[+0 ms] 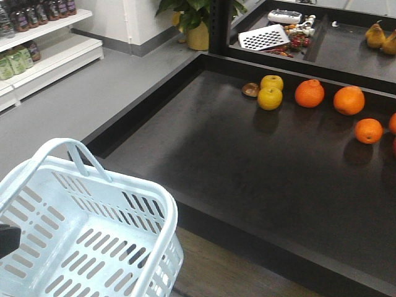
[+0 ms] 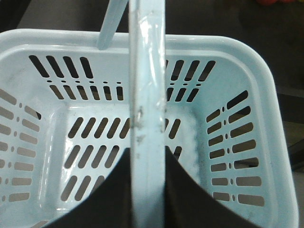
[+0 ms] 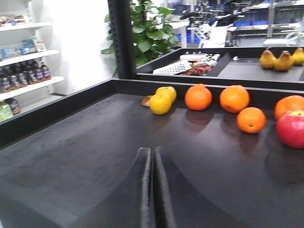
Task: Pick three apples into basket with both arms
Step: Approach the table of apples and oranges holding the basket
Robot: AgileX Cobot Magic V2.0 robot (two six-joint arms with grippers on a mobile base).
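Gripping the basket (image 2: 223, 47) handle are the jaws of the left gripper (image 2: 147, 159).
The right gripper (image 3: 153, 154) has closed jaws over the dark surface (image 3: 71, 152).

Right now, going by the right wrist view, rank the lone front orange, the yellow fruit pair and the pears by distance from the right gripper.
From the right gripper:
1. The lone front orange, ahead to the right, out in the open.
2. The yellow fruit pair, straight ahead, by the back wall.
3. The pears, beyond that wall, in the next tray.
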